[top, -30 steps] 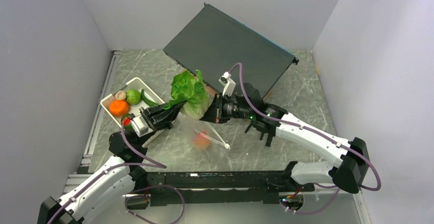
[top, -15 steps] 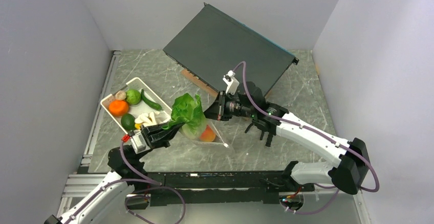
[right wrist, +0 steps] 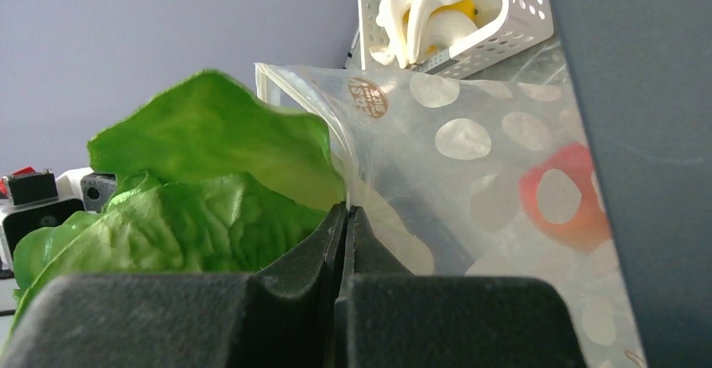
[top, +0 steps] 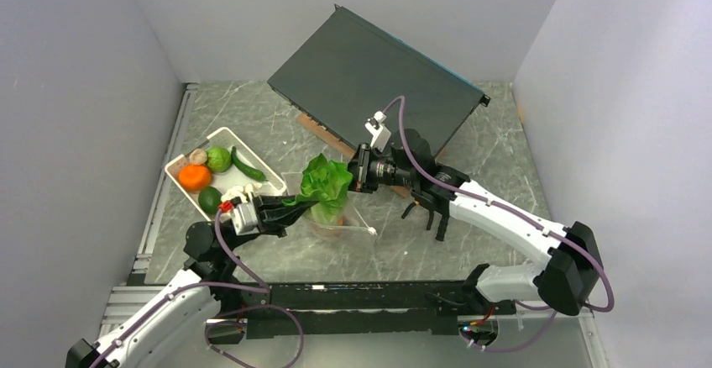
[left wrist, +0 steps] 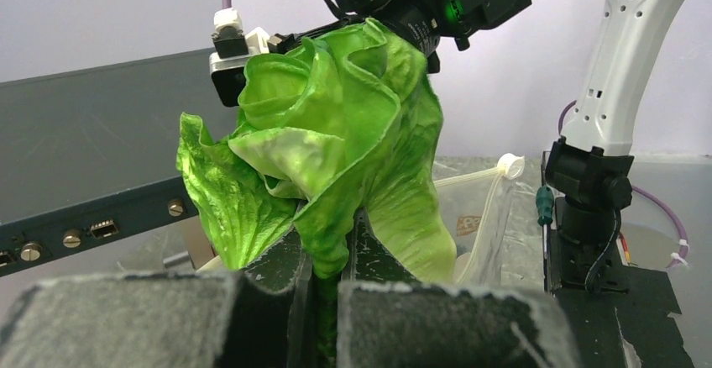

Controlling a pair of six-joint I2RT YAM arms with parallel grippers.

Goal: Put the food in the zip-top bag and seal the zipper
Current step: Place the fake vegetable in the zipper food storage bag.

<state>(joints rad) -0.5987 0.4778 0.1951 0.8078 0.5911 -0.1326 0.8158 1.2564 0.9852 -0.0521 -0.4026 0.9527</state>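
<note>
The lettuce (left wrist: 336, 158) is the piece in hand. My left jaws are pinching one of its green outer leaves and hold it upright at the mouth of the zip-top bag (right wrist: 470, 175). I cannot tell whether its lowest leaves are inside yet. My right jaws are pinching the bag's mouth edge beside the leaves, lifting that side so the opening gapes. The zipper (left wrist: 470, 180) runs along the lip that sags away from them. A reddish-orange piece (right wrist: 562, 196) shows through the dotted plastic and seems to lie inside. I judge the loading step about half done: the orange (top: 194, 177), a round green fruit (top: 218, 159), the green chili pepper (top: 245, 165) and the mushrooms (top: 239, 191) wait in the white basket (top: 220, 133) on the worktop (top: 277, 250), well to the left. Next I should push the lettuce down past the lip, which calls for my right side to hold the mouth wide. The broad leaves may catch on the zipper or drag the soft bag over.
</note>
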